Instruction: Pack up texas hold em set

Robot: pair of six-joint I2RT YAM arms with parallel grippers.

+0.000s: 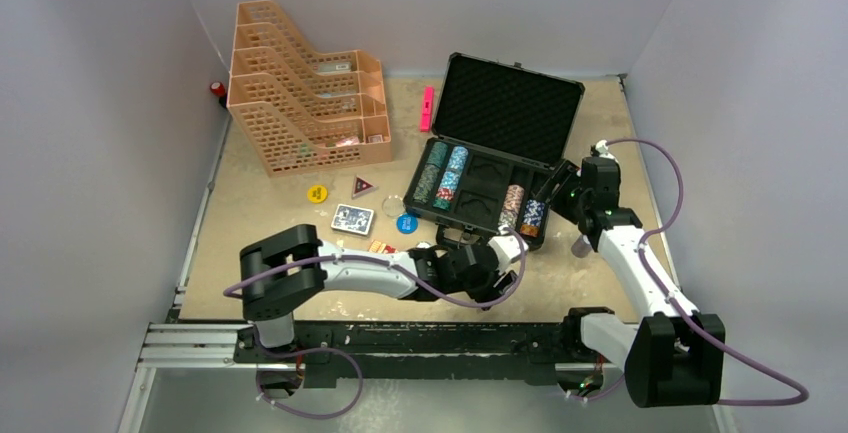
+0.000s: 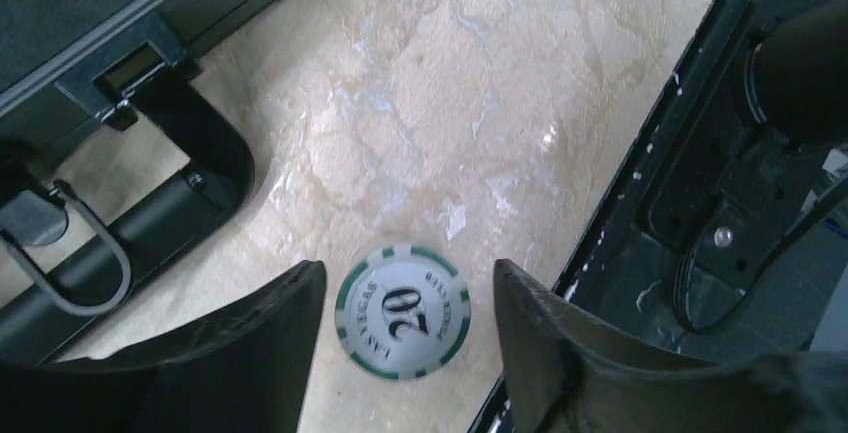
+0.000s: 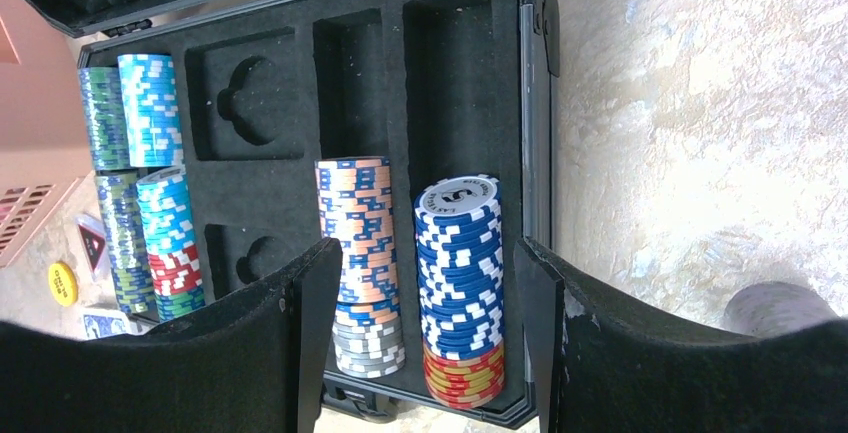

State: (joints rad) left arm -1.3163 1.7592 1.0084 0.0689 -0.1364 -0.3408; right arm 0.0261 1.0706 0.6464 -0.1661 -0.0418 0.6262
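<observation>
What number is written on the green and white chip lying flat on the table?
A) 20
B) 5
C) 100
A: the chip on the table has a big "20" printed in its white middle, seen in the left wrist view.
</observation>
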